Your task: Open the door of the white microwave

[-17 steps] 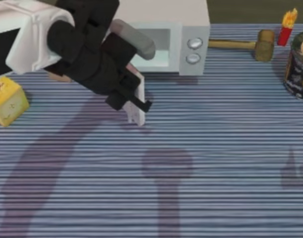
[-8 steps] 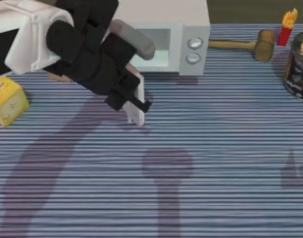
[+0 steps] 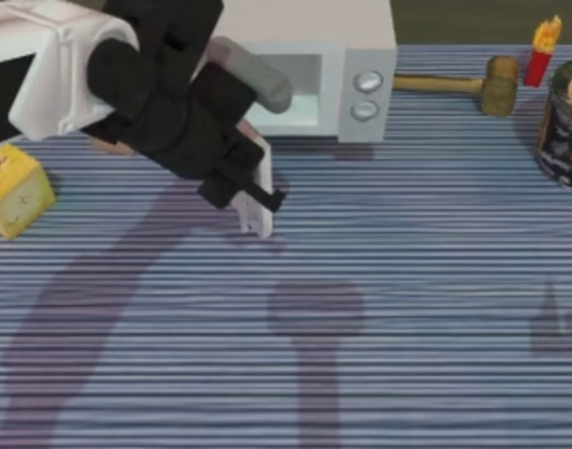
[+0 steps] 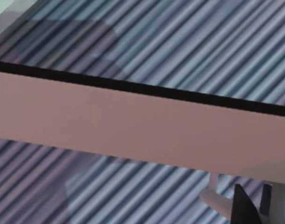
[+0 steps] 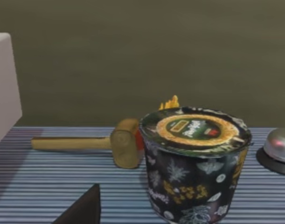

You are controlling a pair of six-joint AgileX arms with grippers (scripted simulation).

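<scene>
A table covered in thin blue-grey stripes fills the top view, with a dull olive backdrop behind its far edge. The white microwave stands at about twelve o'clock on the table, its two silver knobs stacked on the right side of its front and its pale cavity exposed. The door is swung out toward the near side, seen nearly edge-on as a narrow white slab jutting from the cavity's left side toward six o'clock.

The left gripper is right against the door's outer end, its dark fingers lying along the slab; I cannot tell whether the jaws pinch the door or merely touch it. In the left wrist view a broad pinkish band with a black edge, the door seen close, crosses the striped table, with dark fingertips at one corner.

At nine o'clock sits a yellow carton. At two o'clock lie a wooden mallet, a red fries box and a dark patterned noodle cup. The right wrist view shows the mallet, the cup and a silver bell; the right gripper itself is out of sight but for one dark finger.
</scene>
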